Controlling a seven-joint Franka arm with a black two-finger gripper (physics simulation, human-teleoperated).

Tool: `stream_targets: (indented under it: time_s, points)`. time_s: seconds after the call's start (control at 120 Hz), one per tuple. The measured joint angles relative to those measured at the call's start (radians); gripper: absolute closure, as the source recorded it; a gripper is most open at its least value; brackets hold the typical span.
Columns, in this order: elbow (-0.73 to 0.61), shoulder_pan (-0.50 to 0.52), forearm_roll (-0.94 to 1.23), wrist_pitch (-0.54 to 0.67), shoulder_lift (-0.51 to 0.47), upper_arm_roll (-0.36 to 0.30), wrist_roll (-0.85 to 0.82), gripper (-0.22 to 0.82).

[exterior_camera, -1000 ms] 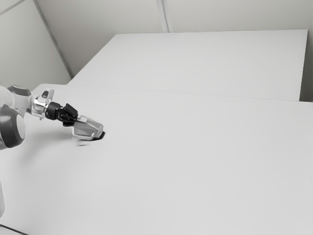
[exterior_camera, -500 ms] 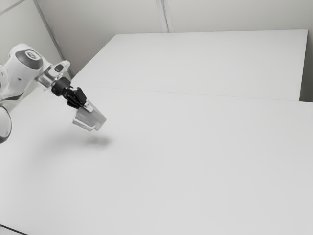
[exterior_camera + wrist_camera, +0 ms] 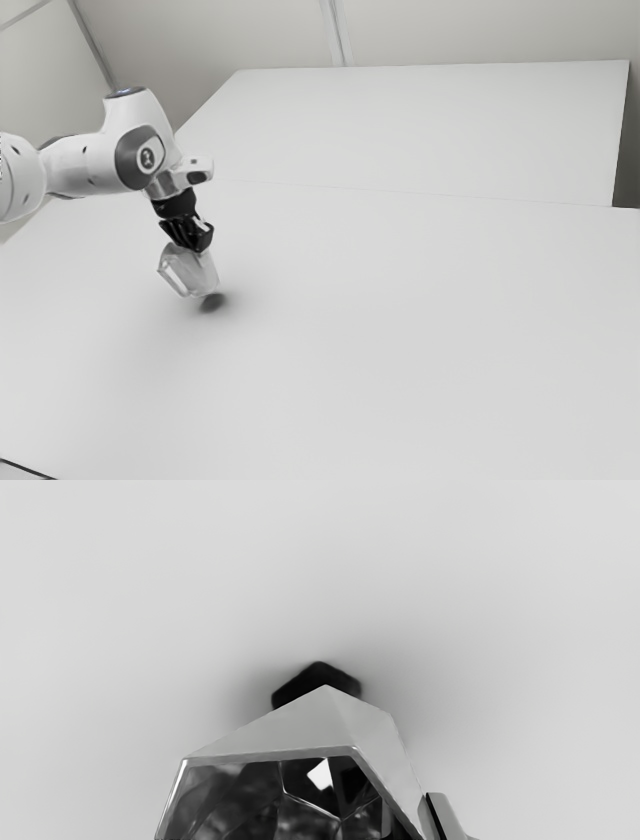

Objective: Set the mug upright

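Observation:
In the exterior view my black gripper (image 3: 203, 248) points down, shut on the upper part of a grey faceted mug (image 3: 190, 274). The mug hangs a little above the table, slightly tilted, with a dark shadow under it. The wrist view shows the mug (image 3: 300, 737) from above, its angular rim and dark, shiny interior facing the camera. There my gripper (image 3: 412, 825) pinches the mug's wall, one finger outside it and the other partly hidden within.
The white table (image 3: 400, 340) spreads out to the exterior view's right. Behind it stands another white surface (image 3: 420, 130) with walls beyond. A dark cable (image 3: 28, 469) lies at the near left corner.
The hand has swung from a sloping pose to pointing down, lifting the mug off the table and then lowering somewhat. The mug has turned with it, closer to upright.

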Motion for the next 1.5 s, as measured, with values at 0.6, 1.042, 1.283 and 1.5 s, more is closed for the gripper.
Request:
stream_targets:
  time_s: [0.6,1.042,1.283,1.5]
  points:
    - [-0.120,-0.011,0.124,0.241,0.051,-0.027,-0.283,0.37]
    - [0.055,-0.018,0.120,0.139,-0.034,-0.050,-0.347,0.05]
    - [0.374,-0.024,0.070,-0.086,0.045,-0.051,-0.344,0.01]
    - [0.564,-0.026,0.051,-0.282,0.057,-0.050,-0.329,0.01]
